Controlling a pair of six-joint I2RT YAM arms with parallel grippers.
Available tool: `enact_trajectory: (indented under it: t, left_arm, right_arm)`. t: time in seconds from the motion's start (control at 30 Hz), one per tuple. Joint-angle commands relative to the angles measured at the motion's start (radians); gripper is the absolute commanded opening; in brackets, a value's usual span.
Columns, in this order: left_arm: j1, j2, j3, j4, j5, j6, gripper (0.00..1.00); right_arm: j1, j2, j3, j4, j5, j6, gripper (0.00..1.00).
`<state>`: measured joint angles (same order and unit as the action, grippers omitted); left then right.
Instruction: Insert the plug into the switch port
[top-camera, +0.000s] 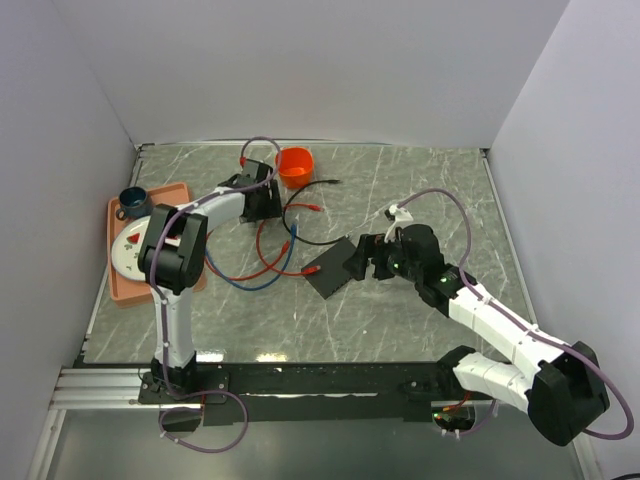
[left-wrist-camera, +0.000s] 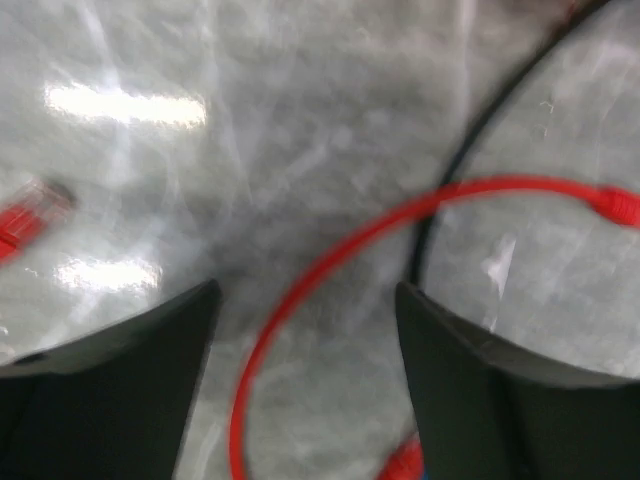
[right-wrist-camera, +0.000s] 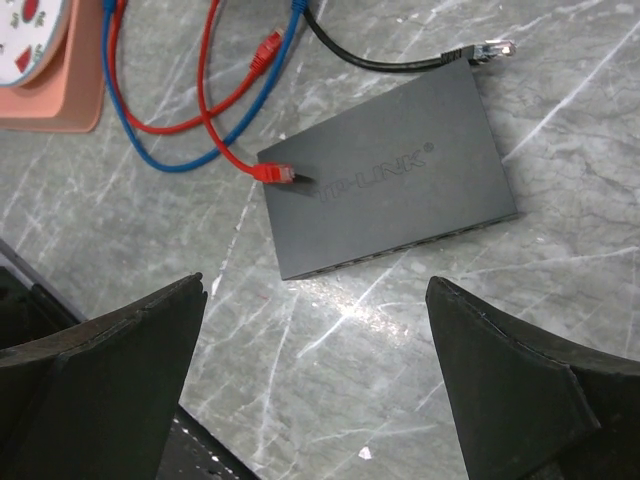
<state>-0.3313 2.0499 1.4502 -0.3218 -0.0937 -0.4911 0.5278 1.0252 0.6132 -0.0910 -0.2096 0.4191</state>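
The flat black box (right-wrist-camera: 390, 185) lies on the marble table, and its narrow near edge carries a row of port openings (right-wrist-camera: 400, 250). A red plug (right-wrist-camera: 273, 172) rests on the box's left corner, not in a port. A black cable's plug (right-wrist-camera: 490, 48) lies at the far right corner. My right gripper (right-wrist-camera: 315, 380) is open and empty over bare table just in front of the port edge; from above it (top-camera: 360, 258) sits at the box's (top-camera: 330, 272) right side. My left gripper (left-wrist-camera: 310, 380) is open, low over a red cable (left-wrist-camera: 330, 260) that runs between its fingers.
An orange cup (top-camera: 294, 163) stands at the back. A salmon tray (top-camera: 120, 285) at the left holds a white plate and a blue cup (top-camera: 133, 203). Red, blue (top-camera: 250, 283) and black cables loop between the left gripper (top-camera: 263, 205) and the box.
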Motion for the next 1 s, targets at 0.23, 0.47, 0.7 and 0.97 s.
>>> enact_trajectory:
  t: [0.23,0.47,0.7,0.97]
  left_arm:
    - [-0.048,0.058,0.007,-0.075,-0.119,0.002,0.44]
    - [-0.092,0.084,0.003,-0.111,-0.17,0.002,0.01]
    - [-0.112,-0.137,-0.125,-0.025,-0.138,-0.015,0.01]
    - [-0.279,-0.443,-0.315,0.036,-0.196,-0.044,0.01]
  right_arm:
    - [0.011,0.004,0.072,0.03,-0.027,0.038,1.0]
    - [0.009,0.021,0.079,0.06,-0.073,0.063,1.0]
    - [0.011,0.05,0.065,0.174,-0.171,0.127,1.0]
    - [0.011,0.078,0.109,0.283,-0.261,0.193,1.0]
